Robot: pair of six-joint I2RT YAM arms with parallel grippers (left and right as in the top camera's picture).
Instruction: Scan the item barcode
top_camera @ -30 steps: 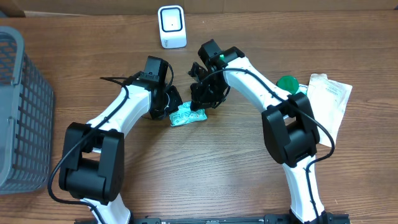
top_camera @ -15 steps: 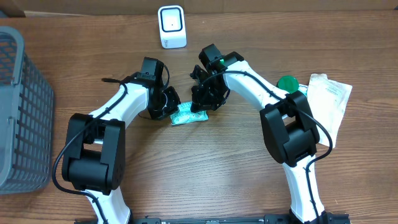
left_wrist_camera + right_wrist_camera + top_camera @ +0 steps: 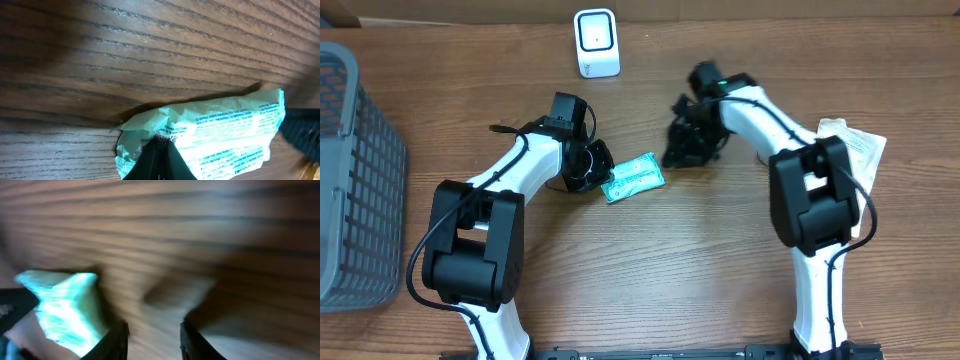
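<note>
Green packet [image 3: 634, 178] lies mid-frame in the overhead view, below the white scanner [image 3: 596, 42]. Left gripper [image 3: 159, 150] pinches its left edge; right gripper [image 3: 678, 154], right of it, has fingers parted and empty.

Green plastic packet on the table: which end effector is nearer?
Left. The left end effector grips the edge of the green plastic packet; the right end effector hangs apart, on its other side.

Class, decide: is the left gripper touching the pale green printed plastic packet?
Touching. The left wrist view shows the left gripper, closed, pinching the near edge of the pale green printed plastic packet.
</note>
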